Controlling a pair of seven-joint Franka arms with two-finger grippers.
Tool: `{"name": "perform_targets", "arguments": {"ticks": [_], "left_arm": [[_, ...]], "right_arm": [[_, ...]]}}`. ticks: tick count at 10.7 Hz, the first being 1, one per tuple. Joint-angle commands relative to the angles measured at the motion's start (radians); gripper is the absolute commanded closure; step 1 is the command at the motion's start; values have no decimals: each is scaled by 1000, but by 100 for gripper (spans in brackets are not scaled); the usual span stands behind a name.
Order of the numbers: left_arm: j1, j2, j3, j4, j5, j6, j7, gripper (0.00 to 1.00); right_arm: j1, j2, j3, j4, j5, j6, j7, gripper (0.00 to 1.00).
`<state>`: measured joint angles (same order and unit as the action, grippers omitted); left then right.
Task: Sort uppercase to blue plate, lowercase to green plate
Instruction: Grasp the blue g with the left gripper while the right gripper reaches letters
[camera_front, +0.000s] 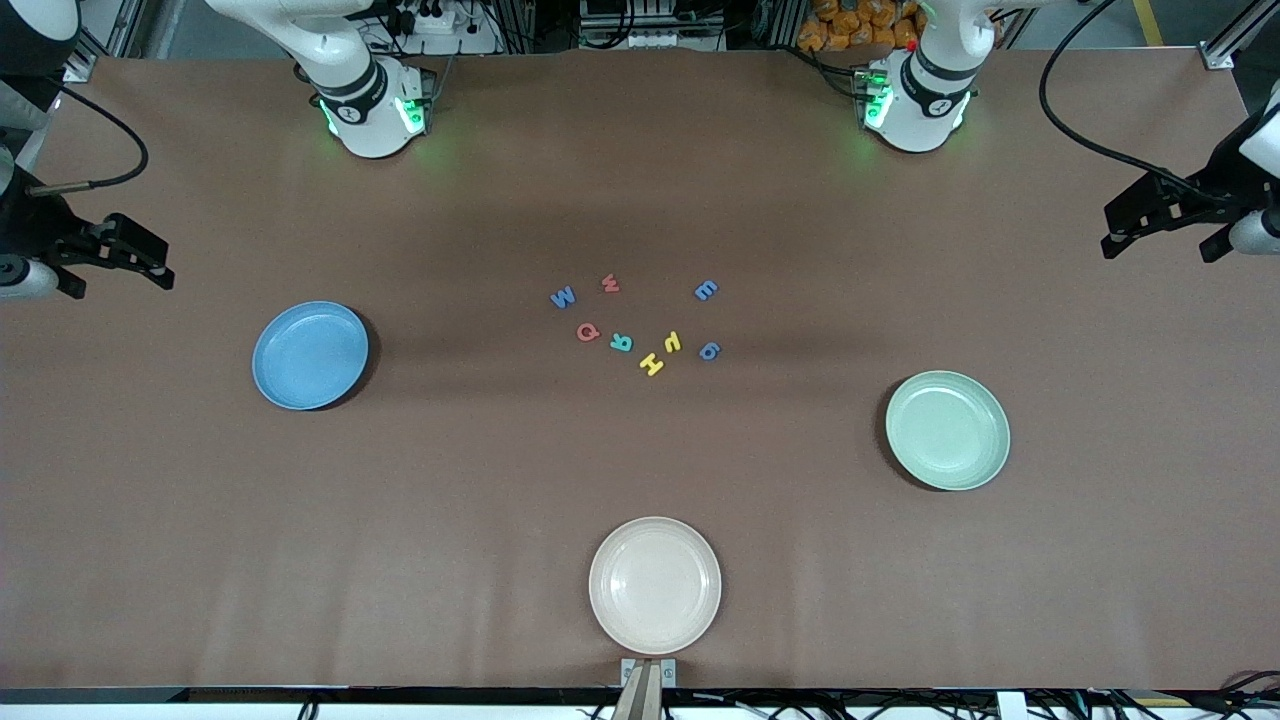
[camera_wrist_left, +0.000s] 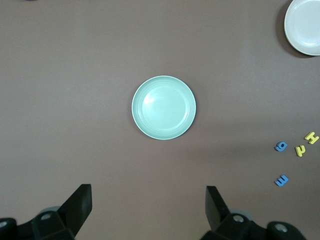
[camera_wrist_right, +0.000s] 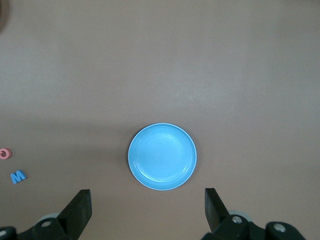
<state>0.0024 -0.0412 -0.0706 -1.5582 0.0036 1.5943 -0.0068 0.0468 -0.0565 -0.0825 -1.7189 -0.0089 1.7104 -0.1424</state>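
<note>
Nearest the front camera sits a cream plate (camera_front: 655, 585), with all eight foam letters loose at mid-table and both arms waiting at the table's ends.

Blue plate (camera_front: 310, 355) lies toward the right arm's end, green plate (camera_front: 947, 430) toward the left arm's end and a little nearer the camera; neither holds anything. Between them, farther from the camera than the cream plate, the letters lie apart from one another: blue W (camera_front: 563, 297), red w (camera_front: 610, 283) and a blue letter (camera_front: 706, 290) farthest off; red Q (camera_front: 587, 332), teal R (camera_front: 621, 342), curved yellow h (camera_front: 673, 341) and blue g (camera_front: 709, 350) nearer; yellow H (camera_front: 651, 363) nearest. Right gripper (camera_front: 135, 260) hangs high at its end, jaws spread wide and holding nothing; left gripper (camera_front: 1165, 228) likewise, wide and bare.
</note>
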Motion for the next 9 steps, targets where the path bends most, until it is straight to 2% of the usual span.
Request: {"name": "perform_targets", "arguments": {"ticks": [1,5,6,7,9], "left_arm": [[-1,-2,-6,-3,-24,-17,-16,0],[-67,29,-8,-19,-68,-13,-21,0],[-90,37,-44,-66,-108,25,-31,0],[-91,40,-134,-112,-122,100,-141,0],[-116,117,-253,-144,-110,185,-319,0]], "right_arm": [[5,-26,0,-19,14,0,-5,0],[2,-26,-2,-30,14,3,-5,0],[5,-26,-2,-40,14,3,-5,0],[5,-32,0,-54,14,5,-5,0],[8,-32,1,-56,14,15,1,0]]}}
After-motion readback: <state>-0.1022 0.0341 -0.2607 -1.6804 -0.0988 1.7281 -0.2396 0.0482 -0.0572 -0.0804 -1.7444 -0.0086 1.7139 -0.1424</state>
